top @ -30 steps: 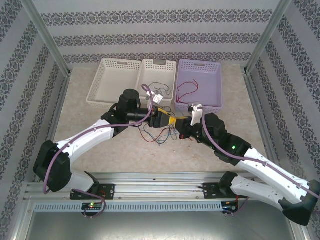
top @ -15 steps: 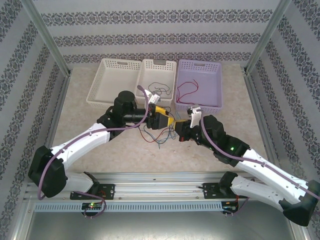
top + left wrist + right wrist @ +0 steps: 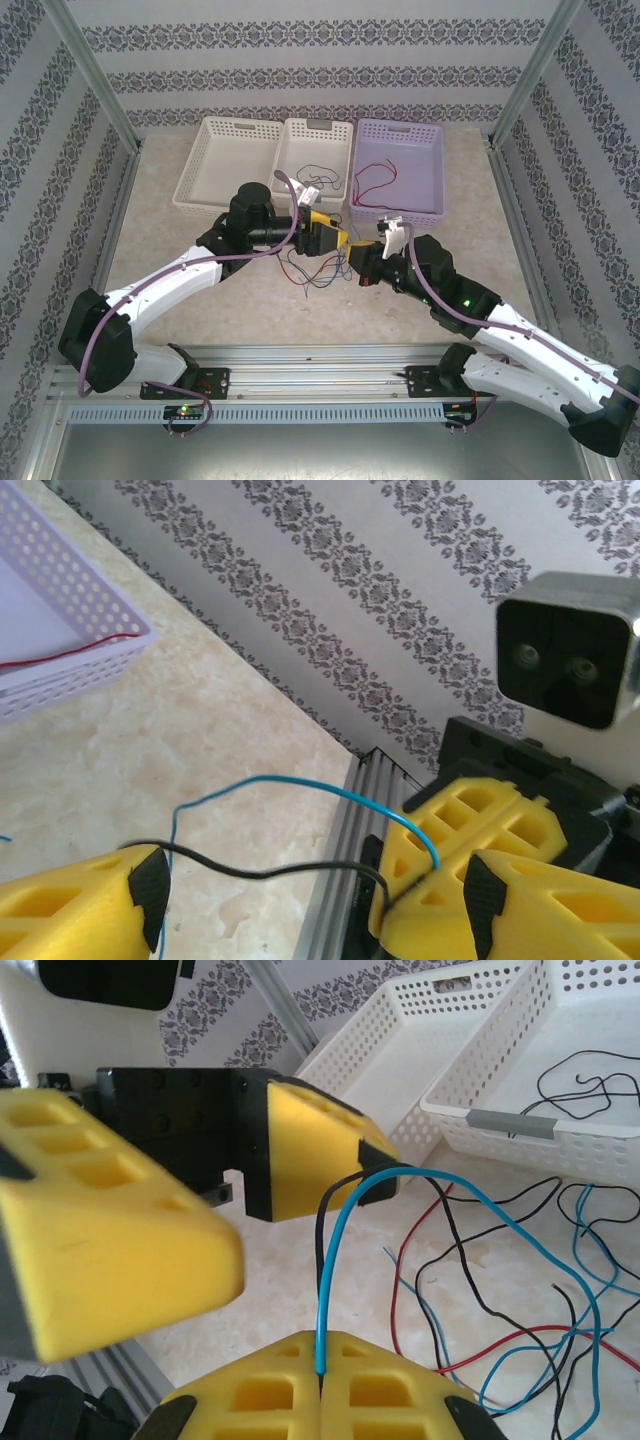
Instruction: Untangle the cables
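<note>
Table point(image 3: 300, 315): a pale, marble-patterned top, walled on the left, right and far sides by patterned panels. Along the far edge stand three perforated baskets in a row, side by side and touching: an empty white basket point(image 3: 235, 160) on the left, a second white basket point(image 3: 290, 150) in the middle, and a lilac basket point(image 3: 415, 160) on the right. Just in front of the middle basket, near the table's centre, the loose cables point(image 3: 312, 272) lie in a tangle of red, blue and black strands, some loops flat on the surface, others lifted off it. A slotted metal rail point(image 3: 320, 365) runs along the near edge.
</note>
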Controlling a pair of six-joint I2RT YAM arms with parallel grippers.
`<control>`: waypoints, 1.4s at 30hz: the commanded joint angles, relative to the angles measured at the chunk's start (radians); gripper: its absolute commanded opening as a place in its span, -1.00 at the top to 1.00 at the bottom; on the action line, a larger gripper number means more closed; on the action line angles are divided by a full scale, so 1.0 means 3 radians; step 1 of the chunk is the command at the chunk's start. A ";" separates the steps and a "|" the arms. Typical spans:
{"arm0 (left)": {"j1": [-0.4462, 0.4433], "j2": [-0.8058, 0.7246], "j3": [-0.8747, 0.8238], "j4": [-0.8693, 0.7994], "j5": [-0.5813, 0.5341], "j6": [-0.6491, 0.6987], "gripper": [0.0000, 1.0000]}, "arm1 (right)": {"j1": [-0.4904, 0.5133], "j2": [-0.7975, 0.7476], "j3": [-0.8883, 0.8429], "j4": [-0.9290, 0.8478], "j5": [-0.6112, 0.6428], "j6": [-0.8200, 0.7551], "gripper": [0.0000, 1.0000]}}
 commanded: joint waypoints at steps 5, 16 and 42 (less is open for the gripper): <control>0.0070 -0.0031 -0.0008 0.0060 -0.0220 -0.0141 -0.47 | 0.0045 -0.0051 -0.0103 0.0296 -0.0185 -0.0048 1.00; 0.0117 0.0093 0.0007 0.0290 0.0048 -0.0351 -0.01 | 0.0087 -0.0029 -0.0149 0.0358 -0.0127 -0.0069 1.00; 0.0010 0.0210 -0.0004 0.0763 0.0824 -0.0497 -0.22 | 0.0044 -0.0373 -0.0037 -0.0005 0.0143 -0.0147 1.00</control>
